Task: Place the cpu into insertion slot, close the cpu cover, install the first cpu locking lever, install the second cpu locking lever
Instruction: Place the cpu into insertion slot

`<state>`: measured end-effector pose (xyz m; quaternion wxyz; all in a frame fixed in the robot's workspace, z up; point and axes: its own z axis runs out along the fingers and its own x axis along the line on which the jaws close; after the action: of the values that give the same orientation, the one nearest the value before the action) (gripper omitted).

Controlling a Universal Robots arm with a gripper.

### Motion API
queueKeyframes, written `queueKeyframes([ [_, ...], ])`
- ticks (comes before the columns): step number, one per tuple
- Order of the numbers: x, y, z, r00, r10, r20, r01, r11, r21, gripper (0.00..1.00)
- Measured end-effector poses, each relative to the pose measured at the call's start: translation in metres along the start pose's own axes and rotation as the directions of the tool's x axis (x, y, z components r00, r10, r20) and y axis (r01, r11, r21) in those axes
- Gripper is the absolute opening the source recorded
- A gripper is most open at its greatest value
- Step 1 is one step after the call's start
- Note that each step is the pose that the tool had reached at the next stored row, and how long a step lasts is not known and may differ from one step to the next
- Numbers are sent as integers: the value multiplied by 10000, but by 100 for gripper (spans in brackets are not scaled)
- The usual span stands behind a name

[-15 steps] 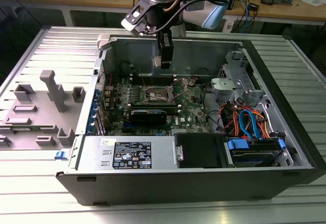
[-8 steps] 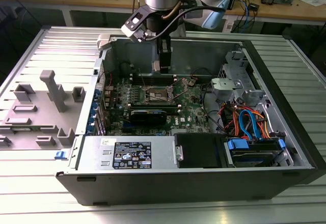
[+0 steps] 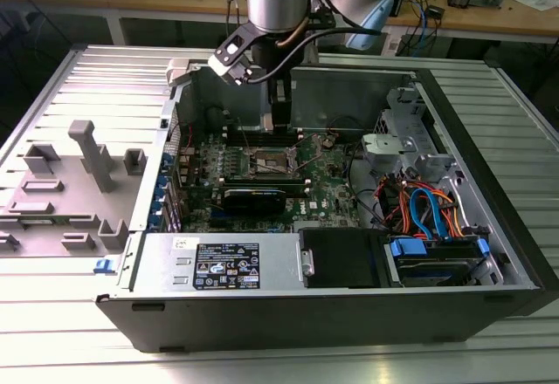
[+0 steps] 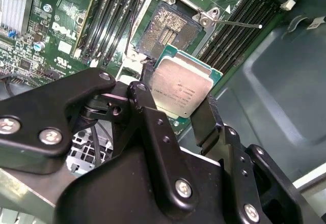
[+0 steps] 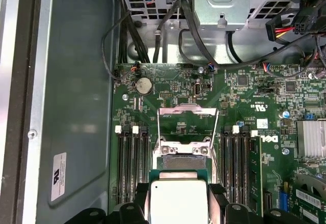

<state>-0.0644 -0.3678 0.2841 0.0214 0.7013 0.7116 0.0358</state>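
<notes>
My gripper [image 4: 179, 94] is shut on the cpu [image 4: 181, 89], a flat square chip with a silver top, pinched by two opposite edges between black fingers [image 4: 206, 117]. It hangs just above and beside the insertion slot [image 4: 163, 30], whose dark pin field lies bare. In the first wrist view the cpu [image 5: 178, 201] sits close to the insertion slot [image 5: 183, 158], and the cpu cover [image 5: 187, 111] stands swung up and open beyond it. A thin locking lever [image 4: 239, 24] sticks out loose beside the slot. In the exterior view the gripper [image 3: 278, 126] hovers over the green motherboard [image 3: 323, 183].
Black memory slots [image 5: 131, 158] flank the socket on both sides. The open computer case [image 3: 349, 305] holds a power supply [image 3: 218, 266], a drive cage with blue and orange cables [image 3: 428, 209] and a heat sink [image 5: 311, 138]. A grey fixture [image 3: 87, 153] stands at the exterior view's left.
</notes>
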Motion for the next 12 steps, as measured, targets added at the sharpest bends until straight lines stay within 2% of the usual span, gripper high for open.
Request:
queueKeyframes([
  [12,0,-2,28,10000,2,0,-2,10000,5,54],
])
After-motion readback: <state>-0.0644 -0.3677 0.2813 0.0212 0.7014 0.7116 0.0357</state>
